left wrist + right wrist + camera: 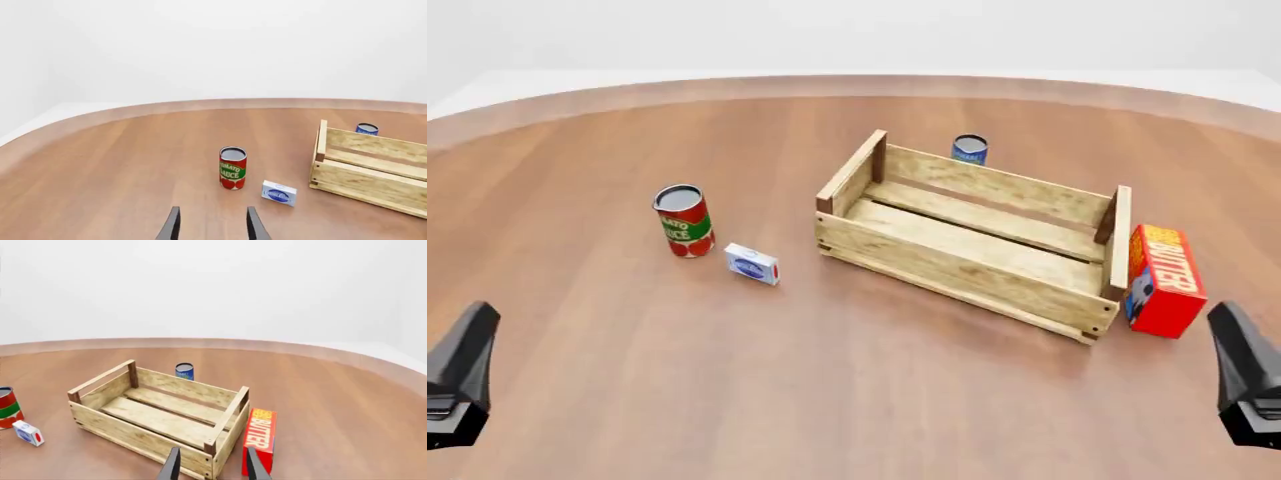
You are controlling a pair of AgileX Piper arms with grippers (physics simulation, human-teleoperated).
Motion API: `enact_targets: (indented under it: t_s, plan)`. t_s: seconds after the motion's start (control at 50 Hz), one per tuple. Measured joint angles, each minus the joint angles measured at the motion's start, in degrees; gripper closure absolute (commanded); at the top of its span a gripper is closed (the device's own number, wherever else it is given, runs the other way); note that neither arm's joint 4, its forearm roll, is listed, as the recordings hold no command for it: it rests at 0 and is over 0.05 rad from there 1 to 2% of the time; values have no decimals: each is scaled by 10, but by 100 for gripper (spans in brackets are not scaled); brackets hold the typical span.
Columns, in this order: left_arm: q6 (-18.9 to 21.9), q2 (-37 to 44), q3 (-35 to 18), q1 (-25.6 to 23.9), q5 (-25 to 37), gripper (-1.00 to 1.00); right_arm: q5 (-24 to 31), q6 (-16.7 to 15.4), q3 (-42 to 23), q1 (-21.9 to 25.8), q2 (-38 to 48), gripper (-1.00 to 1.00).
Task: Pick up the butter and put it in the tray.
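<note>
- The tray (981, 262) is seen right of centre in the front view, only bare slats inside.
- The butter (1165, 279) is stood just outside its right end.
- Both grippers, left (212, 226) and right (212, 465), are held released, fingers parted.

Bright, even, sharp; faint soft shadows

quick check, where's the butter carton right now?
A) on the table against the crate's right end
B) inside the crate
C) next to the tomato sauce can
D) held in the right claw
A: the butter carton stands on the table just outside the right end of the wooden crate, whose inside holds nothing, and neither claw is touching it.
</note>
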Motion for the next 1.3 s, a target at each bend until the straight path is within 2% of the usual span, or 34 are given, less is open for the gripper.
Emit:
enact_targets:
  t_s: [0.34, 0.48, 1.0, 1.3]
  plan:
    - [0, 0, 0, 0, 0, -100, 6, 2, -7, 0, 1, -100]
    - [0, 0, 0, 0, 0, -100, 3, -3, -8, -20, 15, -100]
    - [0, 0, 0, 0, 0, -100, -75, -35, 0, -77, 137, -100]
    - [0, 0, 0, 0, 0, -100, -125, -35, 1, -95, 212, -100]
